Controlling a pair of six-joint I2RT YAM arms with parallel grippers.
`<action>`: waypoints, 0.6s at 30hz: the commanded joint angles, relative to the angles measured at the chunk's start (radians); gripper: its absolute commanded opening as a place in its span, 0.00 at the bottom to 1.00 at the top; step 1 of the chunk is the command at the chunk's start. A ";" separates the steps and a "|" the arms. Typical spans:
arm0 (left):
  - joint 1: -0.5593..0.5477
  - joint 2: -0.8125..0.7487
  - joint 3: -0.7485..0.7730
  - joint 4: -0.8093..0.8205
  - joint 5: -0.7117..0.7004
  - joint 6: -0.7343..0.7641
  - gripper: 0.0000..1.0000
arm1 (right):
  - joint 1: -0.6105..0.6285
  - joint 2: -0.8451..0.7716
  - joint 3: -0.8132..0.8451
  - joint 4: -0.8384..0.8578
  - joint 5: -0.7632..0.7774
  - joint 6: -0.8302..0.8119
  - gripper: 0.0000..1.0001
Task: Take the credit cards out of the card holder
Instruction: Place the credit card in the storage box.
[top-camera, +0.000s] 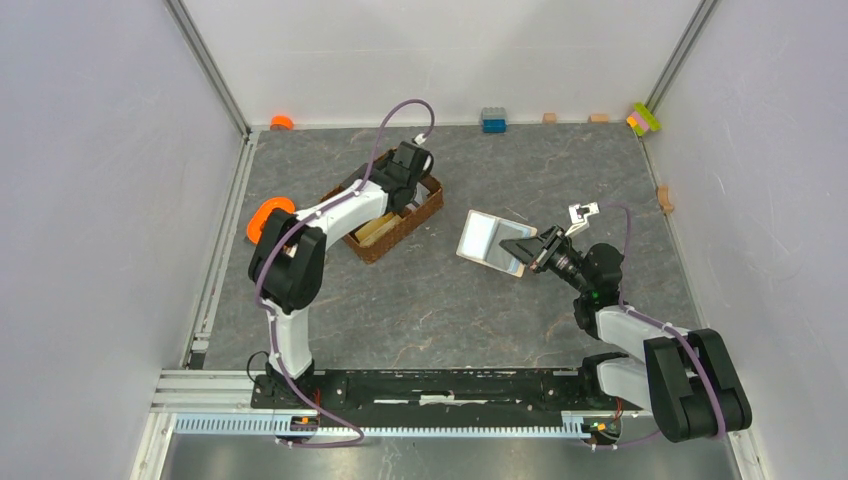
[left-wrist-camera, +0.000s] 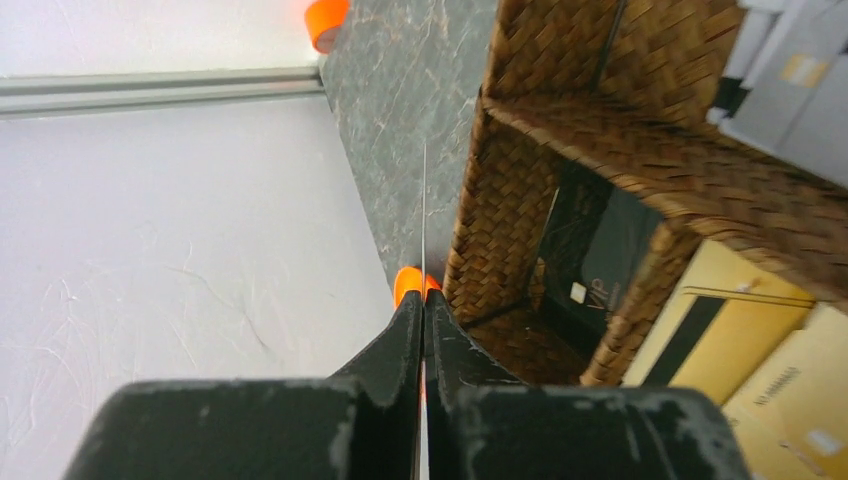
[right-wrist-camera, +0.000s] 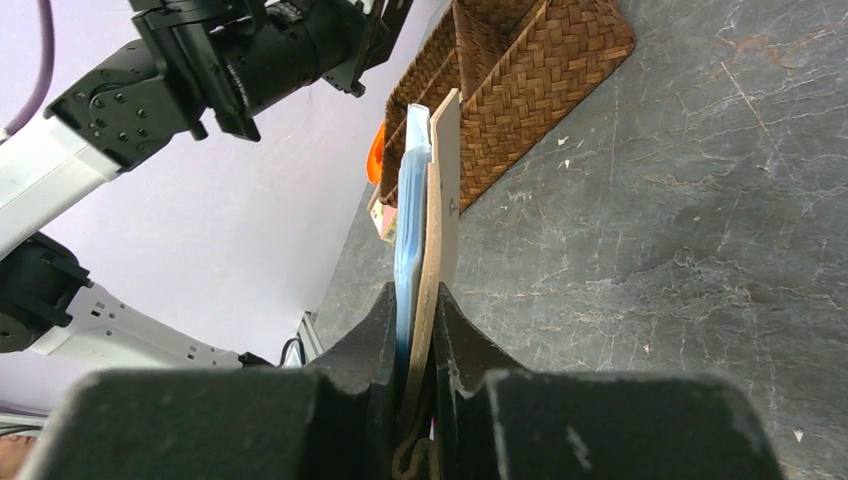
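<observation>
1. The right gripper (top-camera: 527, 250) is clamped on the right edge of the card holder (top-camera: 487, 240). It holds the holder open just right of the table's middle, with the clear sleeves showing.
2. The left gripper (left-wrist-camera: 423, 305) is closed, pinching what looks like 1 thin credit card (left-wrist-camera: 424, 200) seen edge-on. It is at the far end of the wicker basket (top-camera: 385, 245), left of the holder.
3. Other cards (left-wrist-camera: 745, 330) lie in the basket's compartments.

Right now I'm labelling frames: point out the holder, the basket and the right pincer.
holder (top-camera: 485, 238): top view, its clear inner sleeve.
basket (top-camera: 410, 228): top view, its wicker side wall.
right pincer (top-camera: 512, 248): top view, between its fingertips.
</observation>
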 joint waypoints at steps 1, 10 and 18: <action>0.023 0.018 0.050 -0.042 0.018 0.076 0.02 | -0.001 -0.018 -0.005 0.079 -0.005 0.013 0.00; 0.052 0.068 0.049 -0.064 0.130 0.064 0.02 | -0.001 -0.004 -0.006 0.088 -0.006 0.016 0.00; 0.059 0.072 0.014 -0.021 0.088 0.076 0.10 | -0.001 -0.010 -0.006 0.082 -0.004 0.012 0.00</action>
